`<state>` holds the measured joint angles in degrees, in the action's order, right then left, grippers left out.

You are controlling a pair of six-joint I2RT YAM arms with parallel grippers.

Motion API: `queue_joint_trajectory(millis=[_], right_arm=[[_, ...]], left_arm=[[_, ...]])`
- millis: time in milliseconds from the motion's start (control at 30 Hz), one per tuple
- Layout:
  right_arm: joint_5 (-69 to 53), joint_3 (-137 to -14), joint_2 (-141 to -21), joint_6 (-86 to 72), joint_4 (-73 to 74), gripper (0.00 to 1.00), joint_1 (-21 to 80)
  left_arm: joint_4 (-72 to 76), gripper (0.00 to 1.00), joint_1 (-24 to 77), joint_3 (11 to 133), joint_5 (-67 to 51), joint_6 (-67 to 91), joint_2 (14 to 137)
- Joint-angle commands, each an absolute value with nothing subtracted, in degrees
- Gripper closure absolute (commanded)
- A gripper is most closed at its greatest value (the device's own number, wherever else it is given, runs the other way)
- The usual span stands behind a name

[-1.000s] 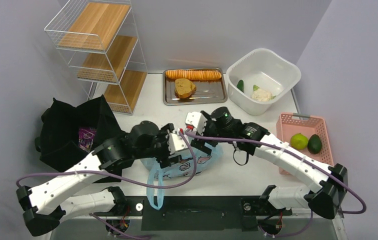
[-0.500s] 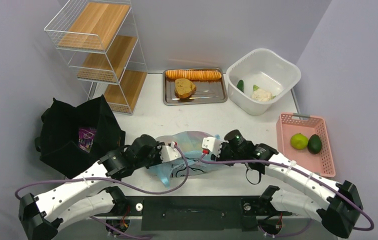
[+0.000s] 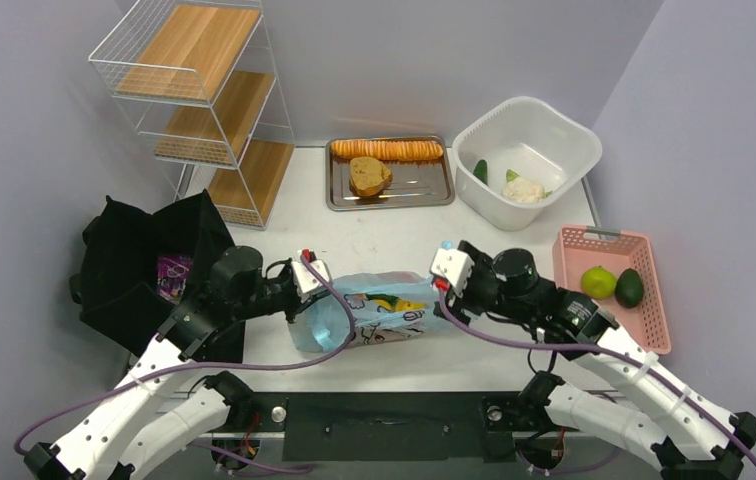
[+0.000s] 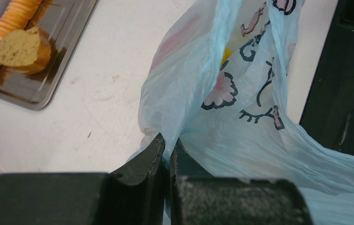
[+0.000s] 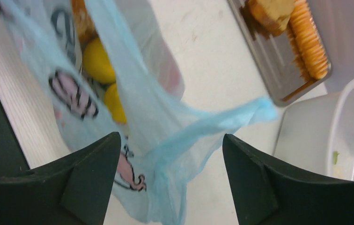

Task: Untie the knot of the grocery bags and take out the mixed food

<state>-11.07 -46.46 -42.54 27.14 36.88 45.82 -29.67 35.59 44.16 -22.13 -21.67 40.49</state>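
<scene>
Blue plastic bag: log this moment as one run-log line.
left end effector: shut on blue plastic bag | right end effector: open at bag's right side | bag: mouth open, lemons visible inside

A second ago I have both wrists bunched over the bag (image 3: 386, 322). Now they sit spread apart, with the left gripper (image 3: 304, 303) pinching the bag's left end and the right gripper (image 3: 438, 300) at its right end. The bag lies stretched wide between them, its mouth open, and lemons (image 3: 394, 303) show inside. The handle loop (image 3: 316, 328) no longer trails to the near edge.
</scene>
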Motion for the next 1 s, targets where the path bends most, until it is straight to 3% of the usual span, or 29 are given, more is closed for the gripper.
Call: queue_joint_trajectory(millis=[0, 333, 867, 967], right_arm=[[-13.5, -59.7, -50.6, 19.5, 33.4, 0.24, 46.2], [-16.2, -59.4, -61.2, 22.9, 29.7, 0.22, 50.2], [-18.1, -59.4, -61.4, 27.7, 33.4, 0.21, 47.0], [-15.4, -57.9, -64.4, 29.6, 33.0, 0.26, 46.5]], left_arm=[[-24.2, 1.00, 36.1, 49.2, -30.0, -24.7, 43.2], [-22.0, 1.00, 36.2, 49.3, -28.0, -27.7, 44.4], [-15.0, 1.00, 35.3, 49.0, -26.1, -31.5, 50.4], [-15.2, 1.00, 35.2, 49.9, -28.3, -33.6, 50.6]])
